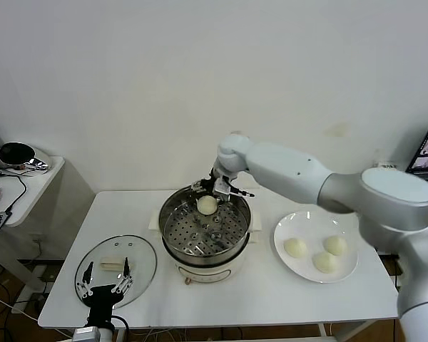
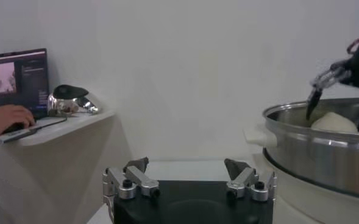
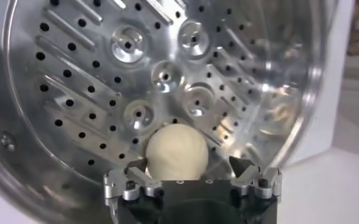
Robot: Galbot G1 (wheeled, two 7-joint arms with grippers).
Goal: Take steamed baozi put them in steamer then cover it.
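Right gripper (image 1: 215, 189) is over the far rim of the steamer (image 1: 206, 231), reaching in from the right side. From the right wrist view I read its fingers spread apart, one baozi (image 3: 177, 153) sitting between them on the perforated tray (image 3: 136, 91); I can't confirm any contact with the bun. In the head view that bun sits at the far edge of the tray, near the wall.

Three more baozi (image 1: 295, 247) (image 1: 335, 244) (image 1: 324, 261) lie on the white plate (image 1: 285, 267), on the bench (image 1: 271, 292) just right of the steamer.

The cover (image 1: 115, 271) lies flat on the bench left of the steamer, cream handle up.

Left gripper (image 1: 105, 288) hangs at the near edge of the cover, fingers spread, nothing in them. Its wrist view shows the steamer's steel wall (image 2: 325, 152) off to one side.

Side desk (image 1: 18, 189) at left carries a laptop (image 2: 16, 79) with a person's hand (image 2: 5, 119) on it.
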